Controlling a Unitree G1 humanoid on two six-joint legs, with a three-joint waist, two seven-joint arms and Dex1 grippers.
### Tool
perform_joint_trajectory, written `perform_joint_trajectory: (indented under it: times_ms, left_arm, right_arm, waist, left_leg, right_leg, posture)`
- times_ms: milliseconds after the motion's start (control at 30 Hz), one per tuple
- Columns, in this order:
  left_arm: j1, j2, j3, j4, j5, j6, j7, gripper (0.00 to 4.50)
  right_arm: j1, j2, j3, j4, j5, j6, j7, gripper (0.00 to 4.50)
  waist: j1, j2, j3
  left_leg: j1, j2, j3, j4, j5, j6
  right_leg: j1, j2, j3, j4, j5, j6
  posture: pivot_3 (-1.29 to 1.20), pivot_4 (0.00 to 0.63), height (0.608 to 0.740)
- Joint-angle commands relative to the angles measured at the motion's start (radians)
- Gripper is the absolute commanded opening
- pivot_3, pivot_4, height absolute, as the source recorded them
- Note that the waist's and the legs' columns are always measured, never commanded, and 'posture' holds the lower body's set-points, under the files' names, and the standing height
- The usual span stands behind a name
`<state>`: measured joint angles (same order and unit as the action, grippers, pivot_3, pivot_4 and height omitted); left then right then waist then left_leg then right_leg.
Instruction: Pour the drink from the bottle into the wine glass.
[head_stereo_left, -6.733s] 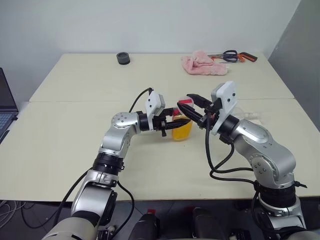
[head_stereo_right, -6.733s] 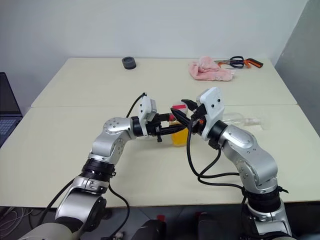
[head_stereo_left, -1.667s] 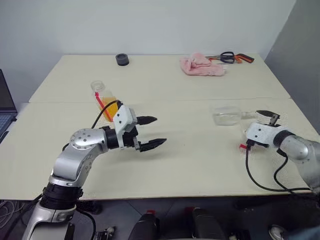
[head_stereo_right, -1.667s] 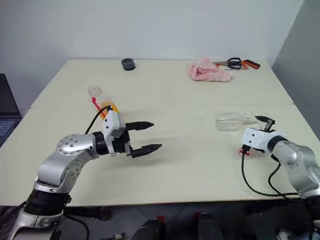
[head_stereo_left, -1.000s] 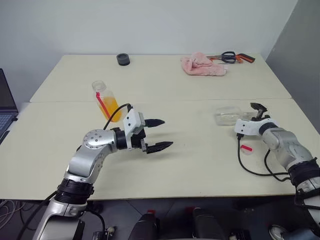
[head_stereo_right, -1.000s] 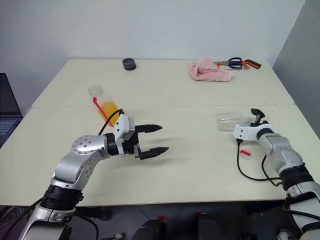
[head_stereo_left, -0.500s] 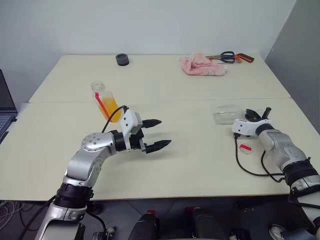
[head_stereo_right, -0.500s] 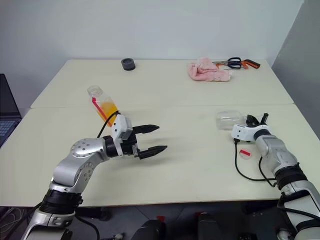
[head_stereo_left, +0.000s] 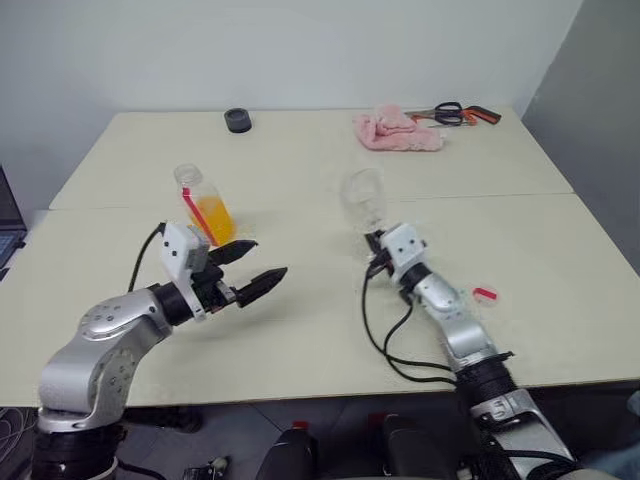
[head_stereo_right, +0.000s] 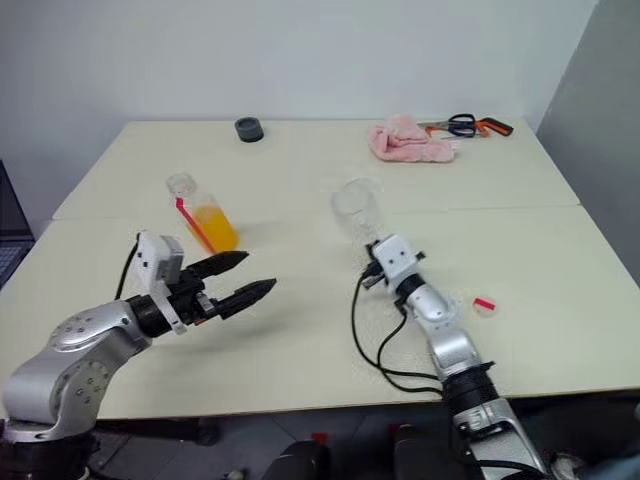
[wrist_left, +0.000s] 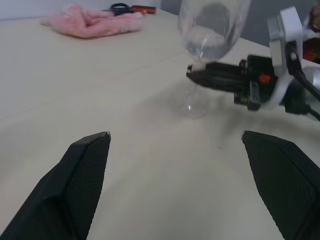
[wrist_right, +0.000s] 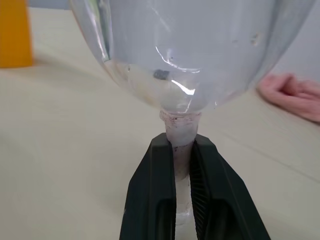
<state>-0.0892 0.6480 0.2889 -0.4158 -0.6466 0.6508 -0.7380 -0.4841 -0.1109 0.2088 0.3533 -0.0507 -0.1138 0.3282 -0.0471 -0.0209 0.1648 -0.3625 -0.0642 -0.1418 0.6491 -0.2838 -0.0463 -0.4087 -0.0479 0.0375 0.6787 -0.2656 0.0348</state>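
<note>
A: Where's the bottle (head_stereo_left: 203, 206)?
B: Upright toward the left edge of the tabletop (head_stereo_left: 300, 330), cap off, with orange drink (head_stereo_left: 213, 219) filling its lower part and a red stripe down its side.

A: And the wine glass (head_stereo_left: 364, 199)?
B: Upright near the middle of the tabletop, well apart from the bottle, bowl empty. The right gripper (wrist_right: 182, 165) is clamped on its stem just under the bowl, one black finger on each side.

A: The left gripper (head_stereo_left: 245, 268)?
B: Spread wide with nothing between its fingers, hanging above the tabletop just in front of the bottle, not touching it, pointing across toward the glass.

A: Anything else lying about?
B: A small white-and-red cap (head_stereo_right: 484, 304) sits toward the right edge, near the right arm. Along the far edge: a black ring-shaped thing (head_stereo_left: 237, 120), a pink cloth (head_stereo_left: 396, 131), and scissors (head_stereo_left: 456, 112) just beside the cloth toward the far right corner.
</note>
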Motion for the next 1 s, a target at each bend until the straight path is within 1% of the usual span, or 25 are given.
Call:
perform_joint_trajectory:
  times_ms: [33, 167, 233, 367, 500, 667, 733, 767, 1000]
  left_arm:
    - [0.006, 0.023, 0.049, -0.065, -0.04, 0.02, 0.022, 4.5]
    - [-0.004, 0.049, 0.077, -0.07, -0.053, 0.029, 0.037, 4.5]
    - [-0.013, 0.063, 0.081, -0.062, -0.052, 0.026, 0.038, 4.5]
    - [-0.062, 0.094, 0.079, -0.037, -0.053, 0.022, 0.027, 4.5]
    - [-0.086, 0.11, 0.076, -0.024, -0.05, 0.02, 0.017, 4.5]
    - [-0.101, 0.114, 0.068, -0.002, -0.039, 0.006, 0.003, 4.5]
    - [-0.107, 0.111, 0.062, 0.002, -0.034, 0.0, -0.002, 4.5]
    - [-0.111, 0.109, 0.059, 0.004, -0.032, -0.003, -0.002, 4.5]
    - [-0.116, 0.107, 0.041, 0.013, -0.016, -0.027, -0.012, 4.5]
  right_arm:
    - [-0.093, 0.056, -0.012, 0.108, 0.047, -0.095, 0.046, 0.11]
    - [-0.222, 0.131, -0.026, 0.353, 0.055, -0.187, 0.073, 0.11]
    - [-0.262, 0.15, -0.031, 0.447, 0.05, -0.23, 0.083, 0.11]
    - [-0.314, 0.172, -0.021, 0.61, 0.011, -0.295, 0.079, 0.11]
    - [-0.327, 0.182, -0.036, 0.676, 0.014, -0.307, 0.087, 0.11]
    - [-0.33, 0.185, -0.064, 0.693, 0.03, -0.3, 0.101, 0.11]
    - [-0.33, 0.185, -0.072, 0.691, 0.034, -0.296, 0.107, 0.83]
    - [-0.329, 0.185, -0.075, 0.69, 0.034, -0.294, 0.11, 1.03]
    - [-0.33, 0.186, -0.081, 0.68, 0.034, -0.288, 0.123, 3.44]
  waist:
    - [0.0, 0.0, 0.0]
    - [-0.005, 0.0, 0.0]
    - [-0.006, 0.0, 0.0]
    - [-0.007, 0.0, 0.0]
    - [-0.011, 0.0, 0.0]
    - [-0.011, 0.0, 0.0]
    - [-0.011, 0.0, 0.0]
    - [-0.011, 0.0, 0.0]
    - [-0.011, 0.0, 0.0]
  left_leg:
    - [0.001, 0.0, 0.001, 0.0, 0.0, 0.0]
    - [0.002, 0.004, 0.004, -0.003, 0.0, 0.0]
    - [0.002, 0.006, 0.004, -0.004, 0.0, -0.001]
    - [0.002, 0.006, 0.005, -0.004, 0.0, -0.001]
    - [0.003, 0.007, 0.006, -0.004, 0.0, -0.001]
    - [0.004, 0.007, 0.006, -0.004, 0.0, 0.0]
    - [0.004, 0.007, 0.006, -0.004, 0.0, 0.0]
    - [0.004, 0.007, 0.006, -0.004, 0.0, 0.0]
    - [0.002, 0.007, 0.006, -0.004, 0.0, -0.001]
  right_leg:
    - [0.0, 0.001, 0.0, 0.0, 0.0, 0.0]
    - [-0.001, 0.005, 0.0, 0.0, 0.002, -0.003]
    - [-0.002, 0.008, 0.001, 0.0, 0.002, -0.004]
    - [-0.003, 0.009, 0.001, 0.0, 0.002, -0.004]
    - [-0.003, 0.009, 0.002, 0.001, 0.003, -0.004]
    - [-0.003, 0.01, 0.003, 0.001, 0.003, -0.004]
    - [-0.003, 0.01, 0.002, 0.001, 0.003, -0.004]
    - [-0.003, 0.01, 0.002, 0.001, 0.003, -0.004]
    - [-0.004, 0.009, 0.003, 0.001, 0.003, -0.005]
  posture:
    - [0.0, 0.15, 0.74]
    - [0.0, 0.15, 0.74]
    - [0.0, 0.15, 0.74]
    - [0.0, 0.15, 0.74]
    - [0.0, 0.15, 0.74]
    - [0.0, 0.15, 0.74]
    - [0.0, 0.15, 0.74]
    - [0.0, 0.15, 0.74]
    - [0.0, 0.15, 0.74]
